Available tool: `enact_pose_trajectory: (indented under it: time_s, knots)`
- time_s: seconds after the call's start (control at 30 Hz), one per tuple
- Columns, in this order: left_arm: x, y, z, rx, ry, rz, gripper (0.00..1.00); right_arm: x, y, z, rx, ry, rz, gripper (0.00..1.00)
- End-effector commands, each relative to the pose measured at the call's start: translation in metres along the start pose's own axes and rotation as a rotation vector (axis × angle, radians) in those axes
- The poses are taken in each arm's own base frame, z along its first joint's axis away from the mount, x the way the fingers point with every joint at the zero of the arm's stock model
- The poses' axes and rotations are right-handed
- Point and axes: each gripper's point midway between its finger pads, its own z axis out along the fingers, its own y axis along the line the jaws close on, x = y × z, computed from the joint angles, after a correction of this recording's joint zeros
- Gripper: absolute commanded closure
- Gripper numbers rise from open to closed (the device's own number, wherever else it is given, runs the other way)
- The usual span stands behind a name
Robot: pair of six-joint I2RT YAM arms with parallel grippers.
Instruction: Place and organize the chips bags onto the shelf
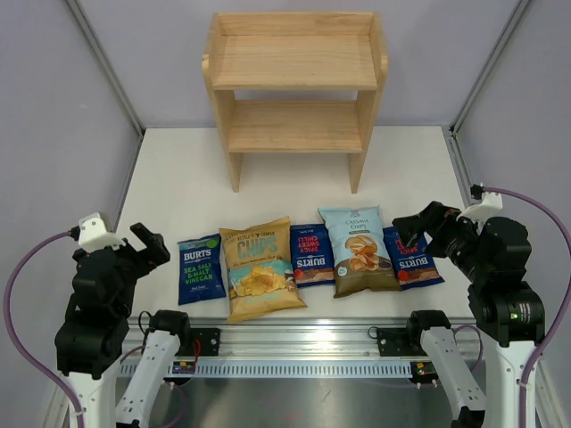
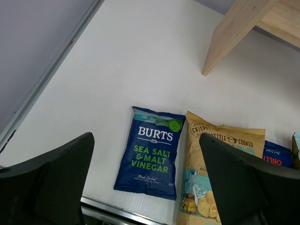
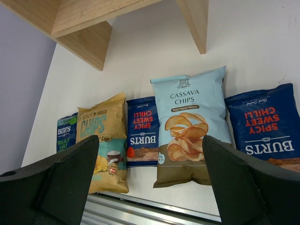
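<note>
Currently: five crinkly chips bags point(image 1: 311, 254) flat in a row, white bench point(image 1: 178, 178), 6 o'clock; light-wood two-tier shelf point(image 1: 294, 89), 12 o'clock; left black gripper point(image 1: 150, 245) and right black gripper point(image 1: 409, 230) released, empty.

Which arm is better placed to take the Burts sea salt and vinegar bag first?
Left. The left gripper, open, hangs just beside the sea salt and vinegar bag at the row's left end; the right gripper is over the row's other end.
</note>
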Motion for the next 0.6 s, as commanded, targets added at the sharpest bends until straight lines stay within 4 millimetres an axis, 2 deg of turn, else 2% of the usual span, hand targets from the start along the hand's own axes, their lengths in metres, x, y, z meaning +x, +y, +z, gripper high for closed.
enact_pose_trajectory:
  time_s: [0.0, 0.13, 0.23, 0.33, 0.4, 0.43, 0.5, 0.53, 0.57]
  knots:
    - [-0.016, 0.002, -0.003, -0.023, -0.043, -0.021, 0.01, -0.015, 0.005, -0.005, -0.007, -0.055, -0.040, 0.01]
    - [-0.010, 0.001, 0.003, -0.031, -0.020, -0.025, 0.01, -0.015, 0.005, -0.006, -0.008, -0.058, -0.041, 0.01]
    - [-0.005, -0.011, 0.011, 0.013, 0.014, -0.040, 0.01, -0.015, 0.009, -0.007, -0.029, -0.059, -0.037, 0.01]
    - [0.005, -0.021, 0.029, 0.021, 0.063, -0.076, 0.01, -0.012, 0.018, -0.007, -0.085, -0.062, -0.029, 0.01]
    - [0.020, -0.023, 0.044, -0.004, 0.119, -0.114, 0.01, -0.006, 0.022, -0.003, -0.126, -0.054, -0.023, 0.01]
    - [0.025, -0.024, 0.050, -0.019, 0.139, -0.127, 0.01, -0.008, 0.030, -0.007, -0.173, -0.075, -0.029, 0.00]
    - [0.038, -0.019, 0.067, -0.099, 0.189, -0.161, 0.01, -0.004, 0.035, -0.006, -0.215, -0.076, 0.002, 0.00]
    - [0.039, -0.010, 0.073, -0.159, 0.182, -0.171, 0.01, -0.005, 0.044, -0.010, -0.266, -0.089, 0.000, 0.00]
    - [0.040, -0.010, 0.077, -0.170, 0.178, -0.190, 0.01, 0.000, 0.047, -0.009, -0.289, -0.077, 0.022, 0.01]
